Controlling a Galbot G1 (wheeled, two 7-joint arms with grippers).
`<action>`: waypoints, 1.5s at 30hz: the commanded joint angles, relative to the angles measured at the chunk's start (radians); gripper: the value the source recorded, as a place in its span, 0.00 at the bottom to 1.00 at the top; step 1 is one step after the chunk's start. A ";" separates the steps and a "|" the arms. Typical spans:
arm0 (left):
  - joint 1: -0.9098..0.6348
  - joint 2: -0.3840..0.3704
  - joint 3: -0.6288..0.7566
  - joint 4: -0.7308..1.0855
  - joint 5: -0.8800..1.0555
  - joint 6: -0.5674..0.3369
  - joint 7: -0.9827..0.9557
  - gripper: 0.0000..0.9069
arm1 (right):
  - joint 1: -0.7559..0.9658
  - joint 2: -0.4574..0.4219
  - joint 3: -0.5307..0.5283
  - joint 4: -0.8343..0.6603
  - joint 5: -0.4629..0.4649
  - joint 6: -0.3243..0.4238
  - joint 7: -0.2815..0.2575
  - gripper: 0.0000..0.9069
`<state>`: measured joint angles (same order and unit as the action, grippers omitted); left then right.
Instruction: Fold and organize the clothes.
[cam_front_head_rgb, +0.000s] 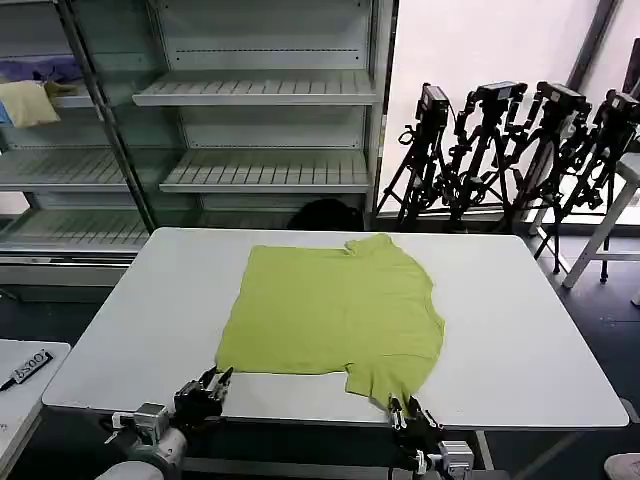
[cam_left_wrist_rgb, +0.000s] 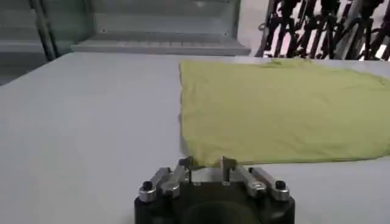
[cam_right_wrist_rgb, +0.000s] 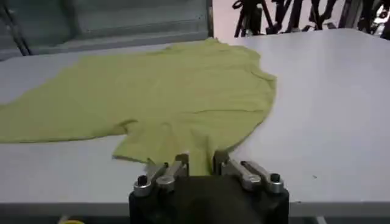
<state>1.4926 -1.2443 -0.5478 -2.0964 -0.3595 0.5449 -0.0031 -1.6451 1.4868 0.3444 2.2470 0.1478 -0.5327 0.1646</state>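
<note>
The clothes are one lime yellow-green T-shirt (cam_front_head_rgb: 335, 305) lying flat on the white table (cam_front_head_rgb: 150, 320), plain side up, collar toward the right. My left gripper (cam_front_head_rgb: 215, 385) is at the table's near edge by the shirt's near-left hem corner. In the left wrist view that gripper (cam_left_wrist_rgb: 207, 162) is open, with the corner of the shirt (cam_left_wrist_rgb: 280, 109) just at its fingertips. My right gripper (cam_front_head_rgb: 403, 408) is at the near edge by the sleeve. In the right wrist view it (cam_right_wrist_rgb: 200, 159) stands open with the sleeve edge of the shirt (cam_right_wrist_rgb: 170, 97) between its fingers.
Bare metal shelves (cam_front_head_rgb: 260, 90) stand behind the table. A pale yellow cloth (cam_front_head_rgb: 28, 102) and a purple-blue cloth (cam_front_head_rgb: 40, 68) lie on a shelf at far left. Black tripods (cam_front_head_rgb: 500, 140) line the back right. A small side table (cam_front_head_rgb: 20, 385) stands at near left.
</note>
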 joint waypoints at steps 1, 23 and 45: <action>-0.014 -0.001 -0.006 0.012 -0.004 -0.002 0.001 0.00 | 0.000 0.000 0.001 0.001 0.000 0.010 -0.005 0.00; -0.238 -0.021 -0.008 0.052 -0.122 0.029 0.007 0.00 | 0.237 0.015 0.088 -0.058 0.074 -0.021 0.000 0.00; -0.401 -0.020 0.043 0.190 -0.037 0.034 -0.063 0.00 | 0.620 0.014 0.099 -0.337 0.074 -0.048 -0.005 0.00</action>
<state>1.1590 -1.2655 -0.5148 -1.9535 -0.4230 0.5706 -0.0388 -1.1466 1.5001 0.4359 2.0005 0.2193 -0.5744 0.1622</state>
